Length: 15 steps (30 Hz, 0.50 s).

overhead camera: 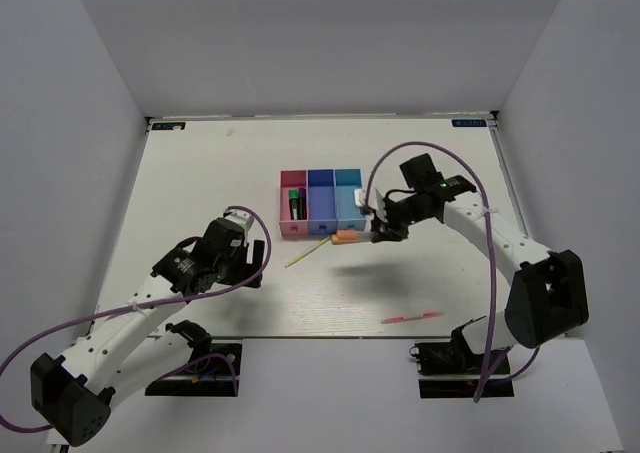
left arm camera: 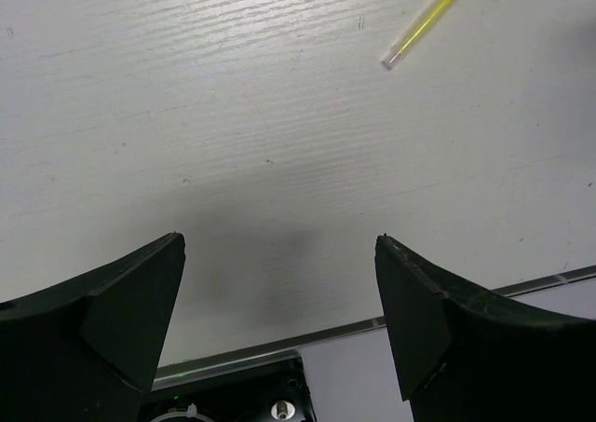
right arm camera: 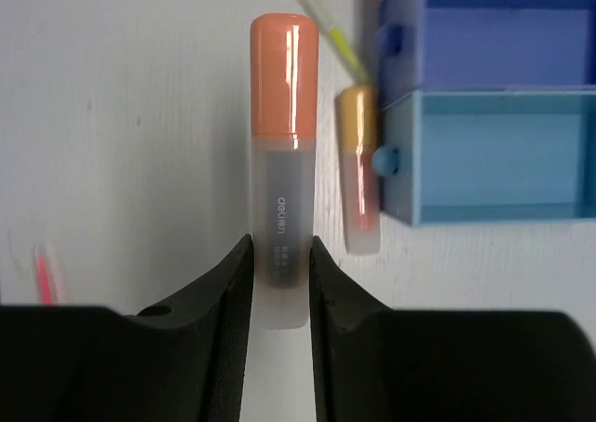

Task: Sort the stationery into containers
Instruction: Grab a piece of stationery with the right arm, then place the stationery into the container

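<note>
Nearest the overhead camera sit the two arm bases at the near edge of the table (overhead camera: 200, 173). The left gripper (overhead camera: 252, 263) hangs over bare tabletop, well apart from every pen. The right gripper (overhead camera: 385, 235) reaches to just in front of three joined bins, and its tip meets an orange highlighter (overhead camera: 347, 237) beside the light blue bin (overhead camera: 351, 176). The grip is too small to judge from up here. A yellow-green stick (overhead camera: 308, 252) lies slanted in front of the pink bin (overhead camera: 283, 208), and a pink pen (overhead camera: 412, 318) lies alone near the right base. Only this view looks down into the bins: a black marker (overhead camera: 296, 205) with a green cap lies in the pink bin, and the dark blue bin (overhead camera: 320, 178) stands in the middle of the row.

From the left wrist, the left gripper (left arm camera: 279, 245) has its jaws spread wide over plain tabletop. One end of the yellow-green stick (left arm camera: 424, 26) lies far ahead to the right.

From the right wrist, the right gripper (right arm camera: 279, 254) is clamped on the clear body of the orange highlighter (right arm camera: 284, 142), cap pointing away. This view alone separates out a second highlighter (right arm camera: 358, 180), which lies just beside the first, close against the corner where the light blue bin (right arm camera: 503, 161) joins the dark blue bin (right arm camera: 484, 40). The pink pen (right arm camera: 43, 278) shows at the left edge
</note>
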Each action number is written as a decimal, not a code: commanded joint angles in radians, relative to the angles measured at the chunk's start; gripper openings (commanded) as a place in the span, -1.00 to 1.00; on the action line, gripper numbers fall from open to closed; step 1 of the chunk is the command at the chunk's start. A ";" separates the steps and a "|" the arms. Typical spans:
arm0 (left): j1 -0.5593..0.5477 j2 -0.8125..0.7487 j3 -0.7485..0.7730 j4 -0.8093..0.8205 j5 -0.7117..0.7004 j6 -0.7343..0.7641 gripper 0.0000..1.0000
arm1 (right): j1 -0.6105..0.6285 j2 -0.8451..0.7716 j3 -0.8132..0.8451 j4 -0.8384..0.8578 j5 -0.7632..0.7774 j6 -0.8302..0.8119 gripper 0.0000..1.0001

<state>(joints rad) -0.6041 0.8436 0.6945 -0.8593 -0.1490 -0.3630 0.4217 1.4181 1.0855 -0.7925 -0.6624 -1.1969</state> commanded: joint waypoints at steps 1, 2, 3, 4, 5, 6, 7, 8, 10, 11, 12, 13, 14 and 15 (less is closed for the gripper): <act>0.006 0.002 -0.009 0.014 -0.011 0.009 0.86 | 0.092 0.054 0.086 0.297 0.075 0.651 -1.00; 0.004 0.006 -0.009 0.017 -0.009 0.009 0.86 | 0.119 0.070 0.129 0.356 0.155 0.724 -1.00; 0.004 0.009 -0.009 0.016 -0.012 0.009 0.86 | 0.132 0.088 0.154 0.374 0.205 0.853 -1.00; 0.006 0.012 -0.010 0.017 -0.015 0.009 0.86 | 0.156 0.144 0.212 0.383 0.243 0.903 -1.00; 0.003 0.011 -0.009 0.016 -0.017 0.009 0.86 | 0.167 0.160 0.261 0.391 0.280 1.066 -1.00; 0.004 0.015 -0.009 0.019 -0.018 0.007 0.86 | 0.176 0.174 0.308 0.397 0.311 1.106 -1.00; 0.006 0.018 -0.010 0.017 -0.018 0.009 0.86 | 0.184 0.224 0.332 0.401 0.389 1.140 -1.00; 0.006 0.020 -0.009 0.017 -0.020 0.007 0.86 | 0.207 0.237 0.350 0.400 0.414 1.254 -1.00; 0.004 0.018 -0.009 0.016 -0.023 0.009 0.86 | 0.222 0.300 0.433 0.380 0.595 1.324 -1.00; 0.006 0.018 -0.012 0.016 -0.024 0.010 0.86 | 0.236 0.342 0.465 0.359 0.645 1.394 -1.00; 0.006 0.014 -0.010 0.017 -0.026 0.009 0.86 | 0.244 0.367 0.566 0.333 0.740 1.459 -1.00; 0.003 0.011 -0.012 0.016 -0.024 0.010 0.86 | 0.244 0.392 0.603 0.270 0.774 1.518 -1.00; 0.003 0.011 -0.015 0.017 -0.026 0.012 0.86 | 0.244 0.454 0.660 0.212 0.806 1.543 -1.00; 0.003 0.012 -0.015 0.014 -0.024 0.010 0.86 | 0.241 0.470 0.683 0.173 0.796 1.607 -1.00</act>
<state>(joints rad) -0.6041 0.8650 0.6933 -0.8555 -0.1577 -0.3626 0.6601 1.8332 1.6676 -0.5110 -0.0559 0.1368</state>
